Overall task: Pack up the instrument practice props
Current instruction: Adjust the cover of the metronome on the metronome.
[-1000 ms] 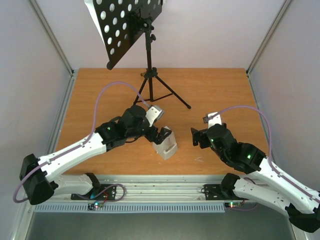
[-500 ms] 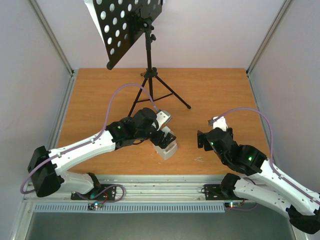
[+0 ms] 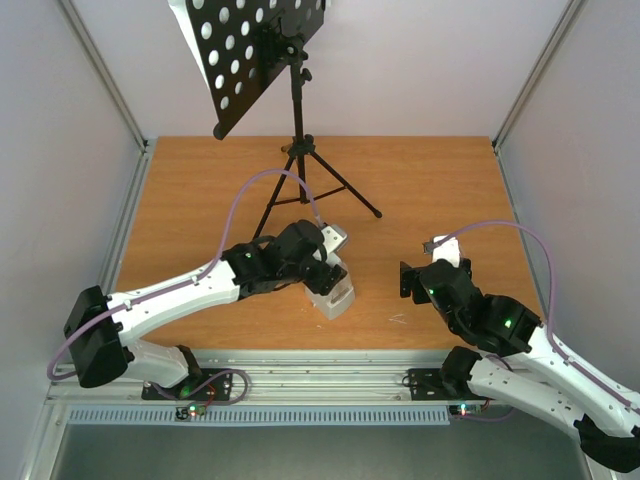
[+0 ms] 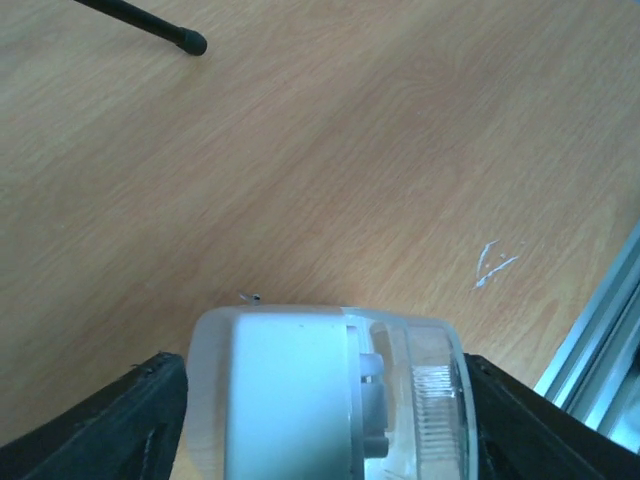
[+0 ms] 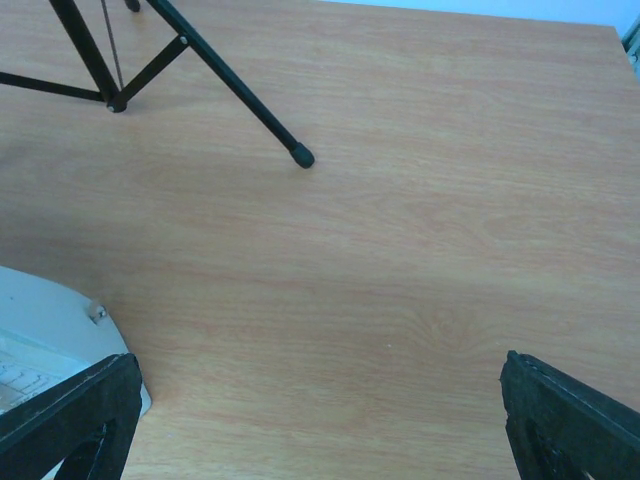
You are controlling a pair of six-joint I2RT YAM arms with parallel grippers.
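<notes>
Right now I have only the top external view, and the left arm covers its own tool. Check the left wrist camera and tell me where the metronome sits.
Observer: The metronome sits between the left tool's fingers, one close on each flank; whether they press it, I cannot tell.
Operator: Report the right tool.
Observer: Its wrist view shows it open, with only bare table between the fingers.

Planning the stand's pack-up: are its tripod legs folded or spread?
Spread. The music stand is upright on the table, its black legs splayed out, feet well apart.
</notes>
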